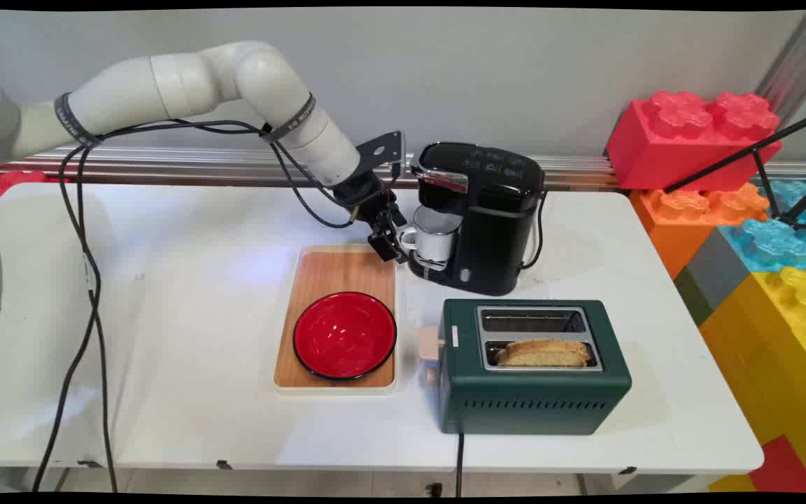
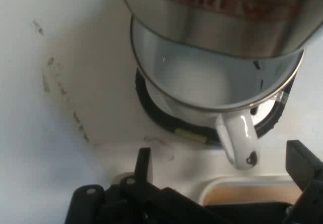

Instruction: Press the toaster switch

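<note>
End effector (image 2: 222,176) sat wide open, holding nothing, fingers either side of the handle of the white enamel mug (image 1: 434,234) but not touching it. Mug stood directly ahead of the end effector, on the drip tray of the black pod coffee machine (image 1: 487,210), tucked under its spout. Risks as I read them: off-centre closing could twist or tip the mug; lifting it would hit the spout; a finger could snag the wooden tray (image 1: 336,273) just below.

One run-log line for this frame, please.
hand: open, at white mug handle | mug: under coffee maker spout | bread: in toaster
</note>
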`<act>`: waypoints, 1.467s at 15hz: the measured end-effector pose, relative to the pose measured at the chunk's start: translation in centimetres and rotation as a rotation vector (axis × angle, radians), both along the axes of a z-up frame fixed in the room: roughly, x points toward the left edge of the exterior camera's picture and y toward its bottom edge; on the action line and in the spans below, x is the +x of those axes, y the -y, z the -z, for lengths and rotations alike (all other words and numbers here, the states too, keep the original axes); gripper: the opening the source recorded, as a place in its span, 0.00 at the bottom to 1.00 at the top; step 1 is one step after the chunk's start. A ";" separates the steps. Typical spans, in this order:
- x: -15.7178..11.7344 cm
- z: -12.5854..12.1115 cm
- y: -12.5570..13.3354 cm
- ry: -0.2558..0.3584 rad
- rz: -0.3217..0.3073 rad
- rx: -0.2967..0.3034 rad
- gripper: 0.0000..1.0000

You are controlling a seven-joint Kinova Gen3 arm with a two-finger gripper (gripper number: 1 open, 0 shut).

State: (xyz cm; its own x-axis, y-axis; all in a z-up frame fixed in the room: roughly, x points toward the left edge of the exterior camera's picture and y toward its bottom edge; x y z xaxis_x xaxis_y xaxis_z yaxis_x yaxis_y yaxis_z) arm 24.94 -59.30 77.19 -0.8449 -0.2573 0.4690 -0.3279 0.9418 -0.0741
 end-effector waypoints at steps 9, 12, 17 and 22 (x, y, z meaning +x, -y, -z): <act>2.4 -4.0 -2.5 0.004 -0.122 0.026 1.00; 3.9 -6.3 -4.6 0.016 -0.164 0.052 1.00; 5.1 -9.9 -8.1 0.019 -0.189 0.101 1.00; 4.6 -13.3 -11.5 0.004 -0.189 0.131 1.00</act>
